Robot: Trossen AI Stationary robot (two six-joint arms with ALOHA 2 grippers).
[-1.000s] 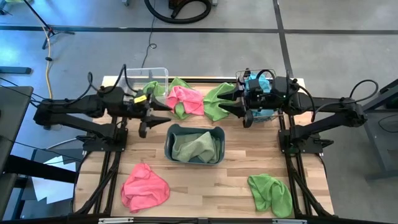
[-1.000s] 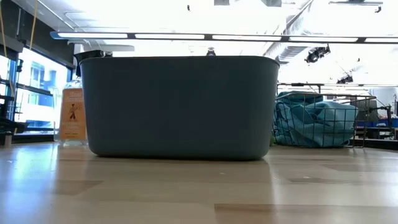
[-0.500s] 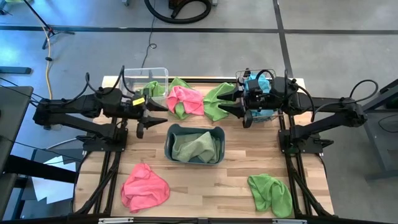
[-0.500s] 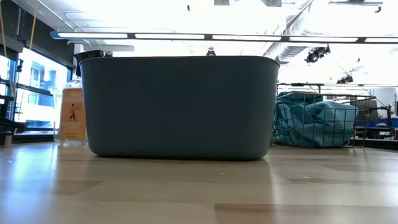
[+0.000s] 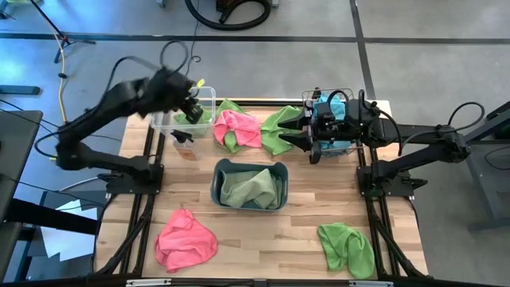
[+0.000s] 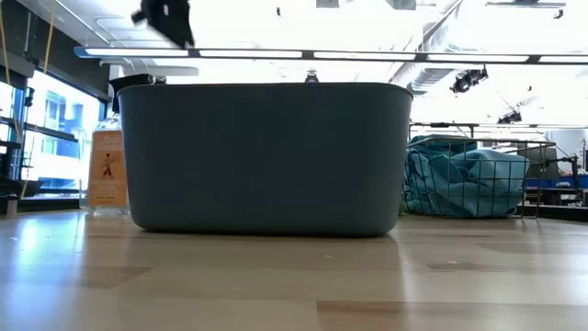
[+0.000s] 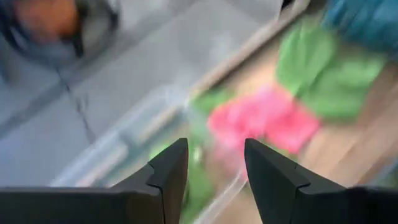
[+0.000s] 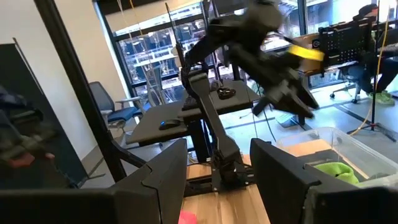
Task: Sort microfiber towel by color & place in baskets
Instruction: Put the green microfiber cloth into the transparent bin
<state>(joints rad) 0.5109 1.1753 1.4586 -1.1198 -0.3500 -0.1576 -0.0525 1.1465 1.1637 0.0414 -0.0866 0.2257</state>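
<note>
The left hand (image 5: 190, 102) is open and empty above the clear bin (image 5: 202, 95); the right hand (image 5: 296, 137), also open, is beside the wire basket (image 5: 344, 147).

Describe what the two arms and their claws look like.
Both arms are dark, jointed links with black cables looping along them. The left arm carries a small yellow tag near its wrist. Its left claw has two dark, wedge-shaped fingers. The right claw has the same broad dark fingers.
</note>
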